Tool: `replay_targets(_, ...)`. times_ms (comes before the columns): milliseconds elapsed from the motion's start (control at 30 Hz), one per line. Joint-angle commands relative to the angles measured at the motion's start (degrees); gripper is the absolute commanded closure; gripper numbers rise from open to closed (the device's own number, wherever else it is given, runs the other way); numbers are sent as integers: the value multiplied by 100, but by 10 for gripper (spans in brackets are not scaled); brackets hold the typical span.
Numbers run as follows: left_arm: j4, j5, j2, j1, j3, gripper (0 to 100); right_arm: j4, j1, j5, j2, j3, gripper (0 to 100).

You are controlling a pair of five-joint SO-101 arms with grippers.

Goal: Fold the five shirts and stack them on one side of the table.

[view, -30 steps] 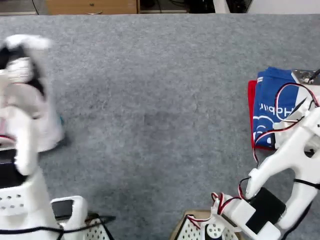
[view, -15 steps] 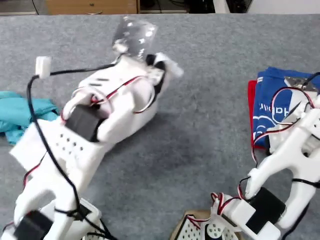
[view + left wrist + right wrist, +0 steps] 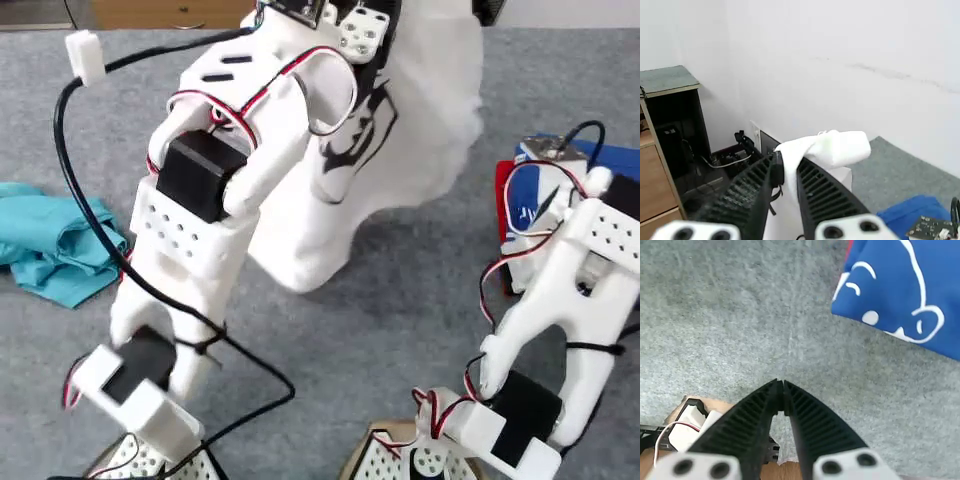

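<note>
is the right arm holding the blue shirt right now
No, the right gripper is shut on nothing above the grey mat, and the blue shirt lies apart from it.

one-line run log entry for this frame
left claw: shut on white shirt, held aloft | right claw: shut, empty, near blue shirt | teal shirt: crumpled

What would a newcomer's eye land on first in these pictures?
First, the white shirt hanging over the middle of the grey table, pinched in the left end effector held high above it. Next, the crumpled teal shirt at the table's left edge, and the folded blue shirt lying on a red shirt at the right edge.
</note>
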Motion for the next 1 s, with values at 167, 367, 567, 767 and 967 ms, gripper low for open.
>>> replay_targets(167, 3508, 97, 523, -1609, -1081, 982, 88, -646, 35, -198, -22, 997)
replay_targets(367, 4220, -193, 743, -3042, -79, 982, 79, -1200, 35, -163, -31, 997)
replay_targets(567, 4202, -1222, 330, -4123, 2180, 982, 53, -2132, 26, -163, -48, 997)
replay_targets(767, 4202, -1908, -224, -5266, 3938, 982, -668, -2756, -105, -163, -57, 997)
replay_targets(967, 4193, -2505, -426, -6418, 5037, 982, -1231, -3292, -440, -154, -295, 996)
